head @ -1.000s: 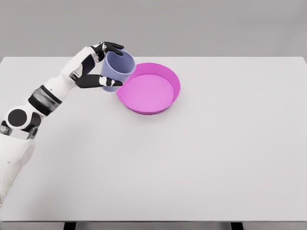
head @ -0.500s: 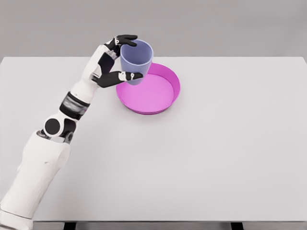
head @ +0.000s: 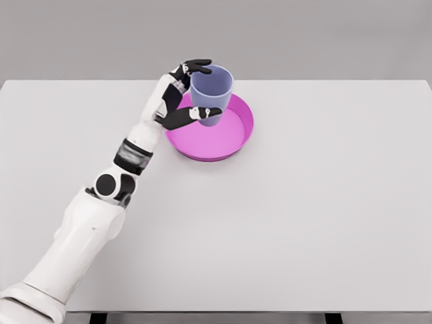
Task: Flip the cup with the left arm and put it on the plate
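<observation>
A lavender-blue cup [head: 211,93] stands upright with its mouth up, held in the air over the pink plate [head: 233,145]. My left hand [head: 196,91] is shut on the cup, thumb in front of it and fingers curled round its far rim. The cup sits above the plate's middle and back part, and whether its base touches the plate is not clear. The left arm reaches in from the lower left across the white table. The right arm is out of view.
The white table [head: 304,216] spreads wide to the right and front of the plate. Its far edge runs just behind the plate, with a grey wall beyond.
The left hand has carried the cup rightward from beside the plate's left rim to above the plate, turning it upright. The arm has stretched further across the table.
</observation>
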Controlling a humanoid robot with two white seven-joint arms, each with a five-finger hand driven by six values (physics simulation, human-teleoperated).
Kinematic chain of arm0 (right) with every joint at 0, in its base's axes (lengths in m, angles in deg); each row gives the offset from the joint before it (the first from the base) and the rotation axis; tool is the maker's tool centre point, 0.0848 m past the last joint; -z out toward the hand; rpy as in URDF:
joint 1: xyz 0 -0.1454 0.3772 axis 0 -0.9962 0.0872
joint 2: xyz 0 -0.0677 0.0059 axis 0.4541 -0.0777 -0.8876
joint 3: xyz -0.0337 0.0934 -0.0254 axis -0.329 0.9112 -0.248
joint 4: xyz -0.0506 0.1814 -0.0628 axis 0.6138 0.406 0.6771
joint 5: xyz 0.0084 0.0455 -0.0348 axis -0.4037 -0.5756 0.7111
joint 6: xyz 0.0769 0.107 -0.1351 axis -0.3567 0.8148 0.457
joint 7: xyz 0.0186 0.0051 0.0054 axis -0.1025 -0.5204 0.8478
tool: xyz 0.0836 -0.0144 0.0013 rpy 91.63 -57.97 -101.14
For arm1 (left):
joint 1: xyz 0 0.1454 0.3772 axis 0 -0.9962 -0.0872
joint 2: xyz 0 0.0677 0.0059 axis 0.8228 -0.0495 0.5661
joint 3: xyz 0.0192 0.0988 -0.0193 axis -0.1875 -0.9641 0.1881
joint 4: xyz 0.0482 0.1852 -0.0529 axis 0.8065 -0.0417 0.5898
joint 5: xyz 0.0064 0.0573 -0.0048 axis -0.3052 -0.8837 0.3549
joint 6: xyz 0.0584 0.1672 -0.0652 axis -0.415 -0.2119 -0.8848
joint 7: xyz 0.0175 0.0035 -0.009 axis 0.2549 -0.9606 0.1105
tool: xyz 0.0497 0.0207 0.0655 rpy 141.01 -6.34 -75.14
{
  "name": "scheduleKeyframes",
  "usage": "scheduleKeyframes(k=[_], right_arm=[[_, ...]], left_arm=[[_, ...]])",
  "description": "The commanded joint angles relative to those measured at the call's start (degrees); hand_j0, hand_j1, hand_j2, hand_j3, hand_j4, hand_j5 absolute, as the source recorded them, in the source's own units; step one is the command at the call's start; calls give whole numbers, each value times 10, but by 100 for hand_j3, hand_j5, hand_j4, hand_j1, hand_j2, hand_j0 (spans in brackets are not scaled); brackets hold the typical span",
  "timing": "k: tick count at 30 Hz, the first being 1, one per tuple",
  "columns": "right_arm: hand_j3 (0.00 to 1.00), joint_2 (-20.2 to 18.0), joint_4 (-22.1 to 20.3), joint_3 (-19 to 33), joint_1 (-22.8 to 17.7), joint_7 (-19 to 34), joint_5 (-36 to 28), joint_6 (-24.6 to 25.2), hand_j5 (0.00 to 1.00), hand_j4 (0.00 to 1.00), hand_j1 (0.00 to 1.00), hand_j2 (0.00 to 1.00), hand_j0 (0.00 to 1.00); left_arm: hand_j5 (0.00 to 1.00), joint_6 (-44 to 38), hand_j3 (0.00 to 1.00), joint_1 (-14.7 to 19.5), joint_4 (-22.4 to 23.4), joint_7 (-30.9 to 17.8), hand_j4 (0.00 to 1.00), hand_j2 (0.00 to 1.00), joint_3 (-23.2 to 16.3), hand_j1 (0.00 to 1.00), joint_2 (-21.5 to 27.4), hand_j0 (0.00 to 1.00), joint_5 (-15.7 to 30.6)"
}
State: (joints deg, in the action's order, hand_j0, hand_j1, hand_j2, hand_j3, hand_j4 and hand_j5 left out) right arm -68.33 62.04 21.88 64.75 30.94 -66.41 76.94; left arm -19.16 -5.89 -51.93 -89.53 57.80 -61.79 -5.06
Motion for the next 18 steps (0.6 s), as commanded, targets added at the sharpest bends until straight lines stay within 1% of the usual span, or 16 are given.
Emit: scheduleKeyframes(k=[1,7,10,13,18], right_arm=[[100,0,0,0,0,0,0,0,100,100,100,100,100],[100,0,0,0,0,0,0,0,100,100,100,100,100],[100,0,0,0,0,0,0,0,100,100,100,100,100],[100,0,0,0,0,0,0,0,100,100,100,100,100],[100,0,0,0,0,0,0,0,100,100,100,100,100]], left_arm=[[52,0,52,0,11,1,52,52,-2,52,-4,52,14],[53,0,53,14,80,-1,53,53,6,53,-31,53,21],[54,0,54,17,108,-1,54,54,8,54,-34,54,21],[54,0,54,21,117,-2,54,54,12,54,-35,54,20],[53,0,53,32,123,1,53,53,8,53,-49,53,17]])
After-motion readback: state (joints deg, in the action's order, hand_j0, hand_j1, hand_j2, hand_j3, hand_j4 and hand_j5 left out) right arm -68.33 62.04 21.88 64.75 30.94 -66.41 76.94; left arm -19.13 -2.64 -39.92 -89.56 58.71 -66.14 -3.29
